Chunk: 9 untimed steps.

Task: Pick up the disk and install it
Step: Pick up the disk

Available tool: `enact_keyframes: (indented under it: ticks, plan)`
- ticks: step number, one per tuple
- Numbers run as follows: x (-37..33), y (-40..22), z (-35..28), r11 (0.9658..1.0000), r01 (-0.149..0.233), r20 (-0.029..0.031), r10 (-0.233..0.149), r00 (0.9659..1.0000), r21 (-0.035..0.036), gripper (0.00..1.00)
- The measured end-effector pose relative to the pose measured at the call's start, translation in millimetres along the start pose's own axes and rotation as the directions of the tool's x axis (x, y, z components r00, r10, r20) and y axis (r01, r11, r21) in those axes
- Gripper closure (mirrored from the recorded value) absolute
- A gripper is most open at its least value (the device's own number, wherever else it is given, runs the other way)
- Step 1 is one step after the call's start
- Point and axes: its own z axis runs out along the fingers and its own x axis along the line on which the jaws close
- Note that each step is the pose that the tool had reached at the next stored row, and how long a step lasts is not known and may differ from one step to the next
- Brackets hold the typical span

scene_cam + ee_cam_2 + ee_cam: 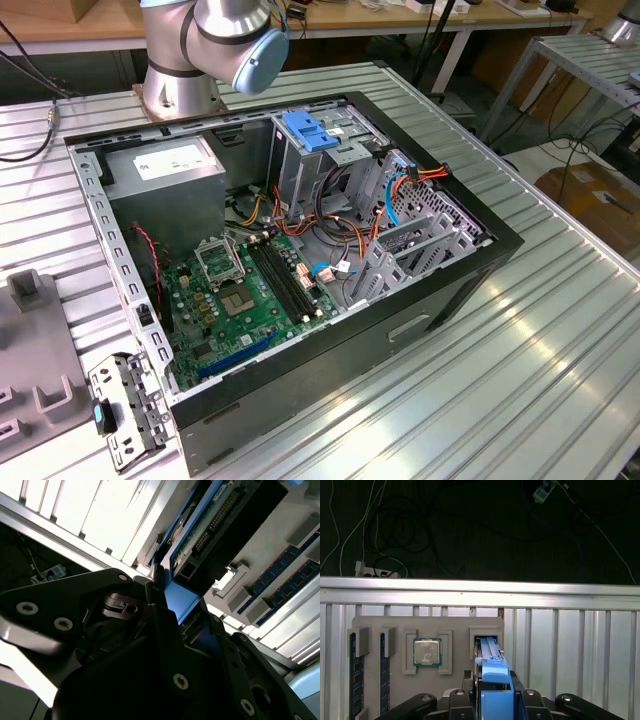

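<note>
Disk [491, 666] in tray slot [472, 642] (pincer [496, 696] clamped)

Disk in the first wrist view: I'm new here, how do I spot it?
On the grey parts tray, the disk stands on edge in the slot beside the CPU. Alone there, it has a bright blue frame, clamped by the gripper.

Blue-framed dark disk [495, 685], on edge, tight between jaws

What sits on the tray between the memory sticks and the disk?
A processor chip, flat in its own recess of the grey tray, between the memory sticks and the disk, in the first wrist view.
</note>
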Motion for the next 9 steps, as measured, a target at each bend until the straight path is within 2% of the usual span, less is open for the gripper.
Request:
enact_keyframes:
  ticks: [3, 9]
  plan:
    - [0.0, -0.1, 0.1, 0.9998, -0.022, 0.0, 0.022, 0.9998, 0.0011, 0.63]
    - [0.0, 0.0, 0.0, 0.9997, -0.025, -0.0001, 0.025, 0.9997, 0.0011, 0.63]
